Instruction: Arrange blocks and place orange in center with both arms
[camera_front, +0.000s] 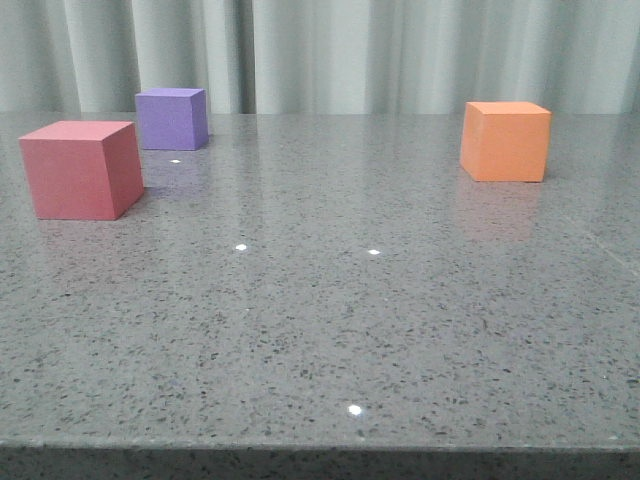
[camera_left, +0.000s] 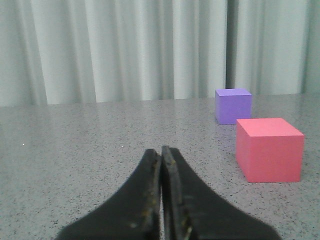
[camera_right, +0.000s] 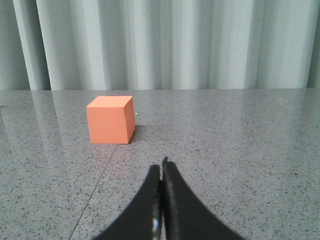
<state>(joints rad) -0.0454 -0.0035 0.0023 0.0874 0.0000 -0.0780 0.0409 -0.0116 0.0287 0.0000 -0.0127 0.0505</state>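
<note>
Three cubes stand apart on the grey speckled table (camera_front: 320, 330). The pinkish-red block (camera_front: 80, 168) sits at the left, with the purple block (camera_front: 172, 118) behind it and slightly to its right. The orange block (camera_front: 505, 140) stands alone at the right. Neither arm shows in the front view. My left gripper (camera_left: 161, 150) is shut and empty, low over the table, short of the pinkish-red block (camera_left: 270, 149) and the purple block (camera_left: 233, 105). My right gripper (camera_right: 162, 164) is shut and empty too, a short way back from the orange block (camera_right: 111, 119).
A pale pleated curtain (camera_front: 320, 50) hangs along the table's far edge. The table's front edge (camera_front: 320, 446) runs across the bottom of the front view. A thin seam (camera_right: 97, 185) crosses the tabletop near the orange block.
</note>
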